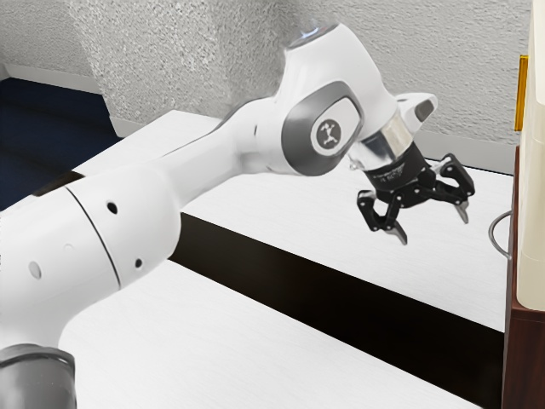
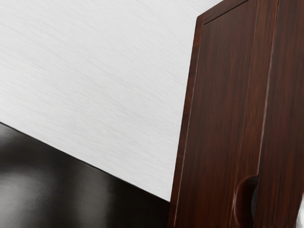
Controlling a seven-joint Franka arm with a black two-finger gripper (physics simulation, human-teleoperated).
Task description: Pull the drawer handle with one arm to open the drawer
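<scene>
1. Your tool (image 1: 433,228) is hovering over the desk (image 1: 443,268), its fingers standing apart.
2. The drawer handle (image 1: 491,233) is curving out from the edge of the cabinet (image 1: 523,362), at the exterior view's right.
3. A gap is separating it from your tool.

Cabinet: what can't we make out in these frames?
Cabinet: the rest is cut off by the exterior view's right edge.
Grey loop: ends hidden behind the cabinet's edge, exterior view.
Notch: inside lost in shadow, wrist view.
Pale thing: cut off by wrist view's right edge; unidentifiable.
</scene>
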